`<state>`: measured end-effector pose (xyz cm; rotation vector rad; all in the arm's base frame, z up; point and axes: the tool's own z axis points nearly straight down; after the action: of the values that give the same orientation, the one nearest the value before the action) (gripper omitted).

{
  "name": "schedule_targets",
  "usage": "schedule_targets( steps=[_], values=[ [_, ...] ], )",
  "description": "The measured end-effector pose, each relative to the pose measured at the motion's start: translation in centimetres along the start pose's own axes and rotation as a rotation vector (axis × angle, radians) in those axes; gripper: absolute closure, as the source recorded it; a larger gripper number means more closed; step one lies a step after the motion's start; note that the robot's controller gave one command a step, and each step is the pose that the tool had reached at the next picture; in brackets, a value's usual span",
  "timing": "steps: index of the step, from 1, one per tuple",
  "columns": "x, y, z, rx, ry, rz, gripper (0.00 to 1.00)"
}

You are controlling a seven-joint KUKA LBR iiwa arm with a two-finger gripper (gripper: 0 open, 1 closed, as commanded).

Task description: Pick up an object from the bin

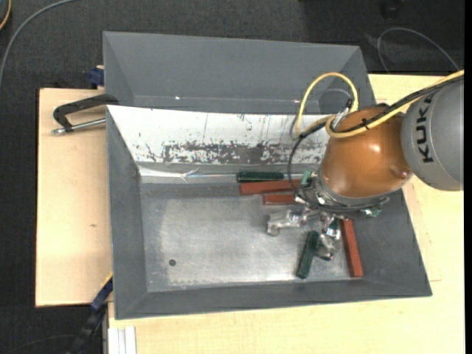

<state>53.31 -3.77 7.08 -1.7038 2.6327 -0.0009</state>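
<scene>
The gripper [327, 239], hanging beneath the arm's orange cover [361, 161], is hovering low in the lower right part of the grey bin [125, 198]. It is sitting over the upper end of a dark green bar [303, 260] that is lying tilted near the front wall. Whether the tool is spread or closed cannot be told. A red bar [352, 251] is lying just right of the green one. Up and to the left, 1 more green bar [259, 175] and 2 red-brown bars [259, 188] are resting by the back wall. A silvery metal piece [284, 223] is showing just left of the gripper; whether it belongs to the arm cannot be told.
</scene>
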Motion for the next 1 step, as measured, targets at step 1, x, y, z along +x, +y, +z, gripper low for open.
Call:
schedule_targets(
  steps=[1],
  values=[
    [-1.04, 2.30, 0.03, -0.005, 0.003, -0.255, 0.00]
  ],
)
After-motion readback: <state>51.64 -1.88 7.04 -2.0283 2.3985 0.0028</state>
